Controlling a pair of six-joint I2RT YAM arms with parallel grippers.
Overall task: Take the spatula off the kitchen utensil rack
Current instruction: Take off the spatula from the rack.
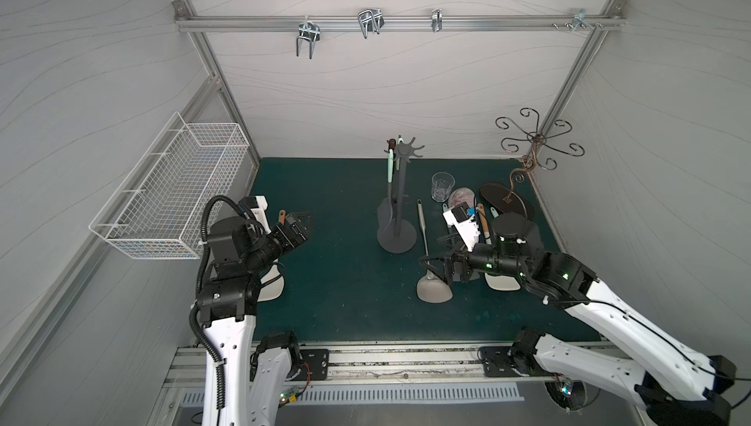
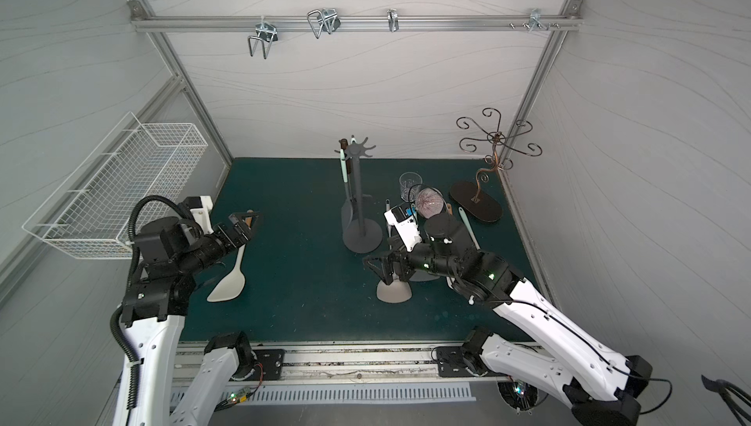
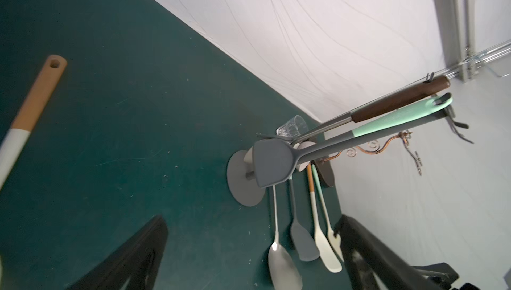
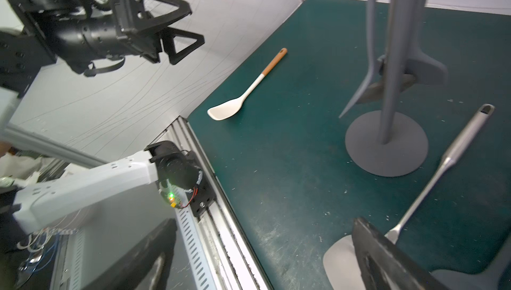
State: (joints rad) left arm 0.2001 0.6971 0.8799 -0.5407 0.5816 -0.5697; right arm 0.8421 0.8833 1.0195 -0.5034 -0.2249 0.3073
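The kitchen utensil rack (image 1: 400, 200) (image 2: 360, 196) (image 3: 243, 180) (image 4: 392, 81) is a dark grey stand at the middle back of the green mat. A spatula (image 1: 385, 216) (image 2: 346, 210) (image 3: 272, 164) with a grey blade and mint handle hangs from its crown. A brown-handled utensil (image 3: 398, 100) hangs beside it. My left gripper (image 1: 301, 220) (image 2: 246, 220) (image 3: 251, 220) (image 4: 184, 34) hovers open and empty, well left of the rack. My right gripper (image 1: 433, 269) (image 2: 376, 269) (image 4: 264, 222) is open low over the mat, right of the rack's base.
A white spatula with a wooden handle (image 2: 231, 277) (image 4: 243, 95) lies under the left arm. A metal spatula (image 1: 426, 249) (image 4: 442, 164) lies by the right gripper. A glass (image 1: 442, 186), a patterned bowl (image 1: 461, 198), a bronze wire stand (image 1: 532, 147) and several utensils crowd the right. A white wire basket (image 1: 170, 192) hangs on the left wall.
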